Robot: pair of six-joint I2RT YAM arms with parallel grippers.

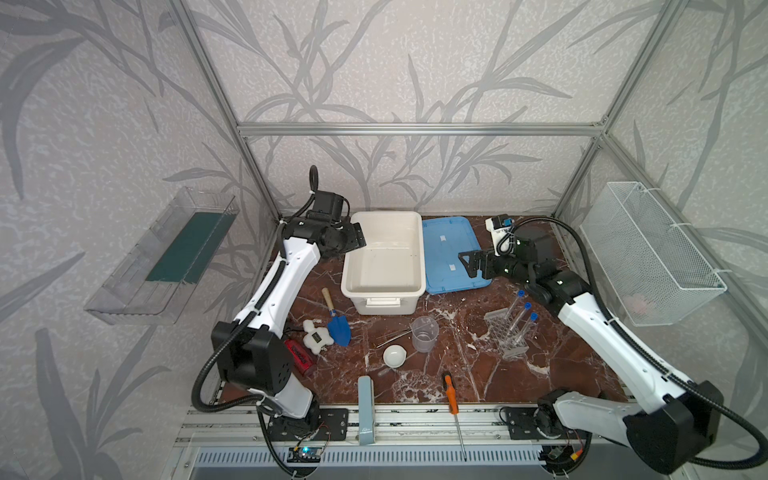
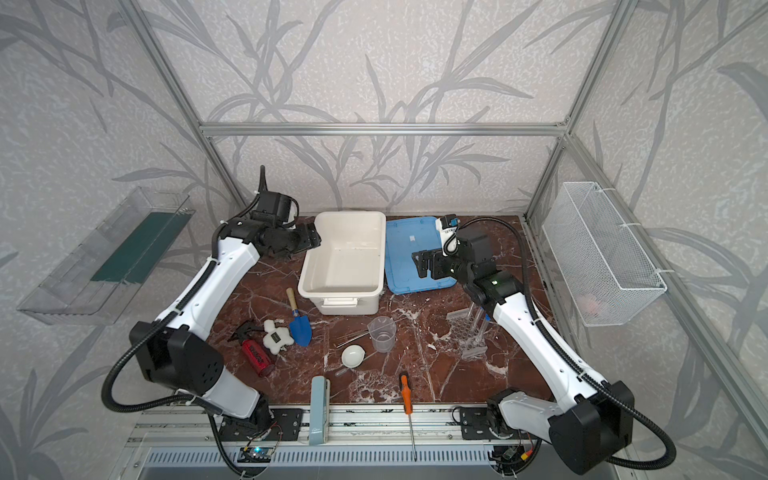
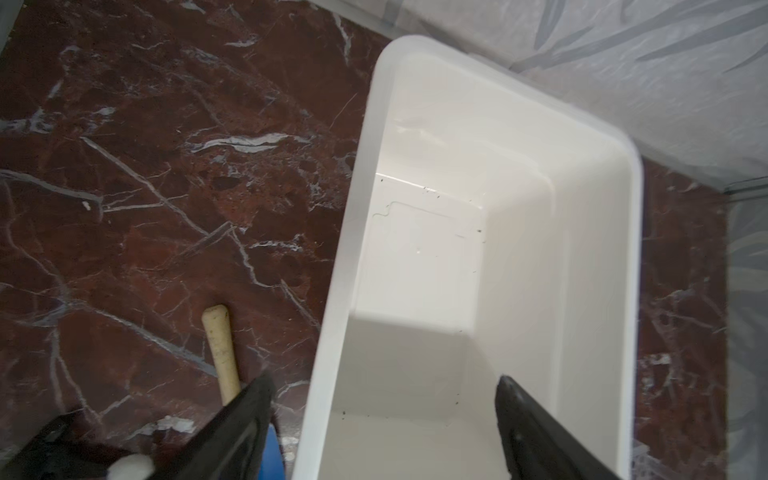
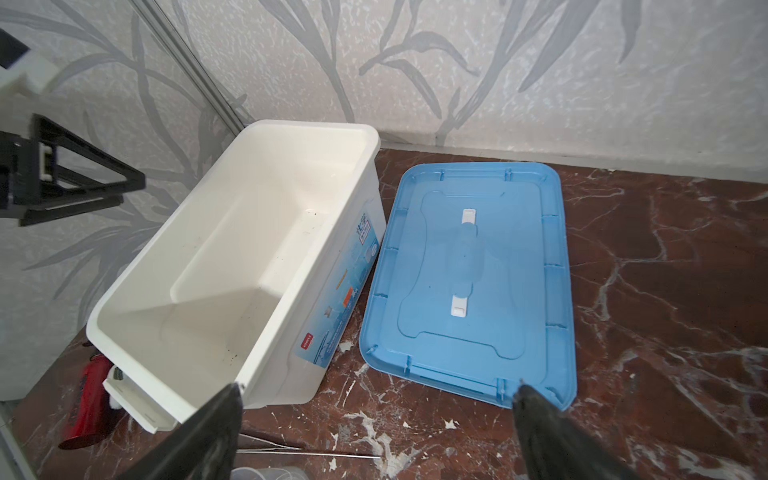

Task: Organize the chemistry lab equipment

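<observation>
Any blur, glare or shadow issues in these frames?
Left wrist view: soft overall, white bin nearly blown out, shadow across its floor. Right wrist view: sharper; bin floor half shaded, blue lid crisp. Both top views: wide-angle, frame posts splay outward; clear beaker low contrast.

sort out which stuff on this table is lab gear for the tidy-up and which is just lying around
Lab gear for the job:
- beaker
- white dish
- test tubes
- tube rack
- thin rods

Just lying about:
- trowel
- screwdriver
- red bottle
- white flower-shaped gadget
- grey-blue block
</observation>
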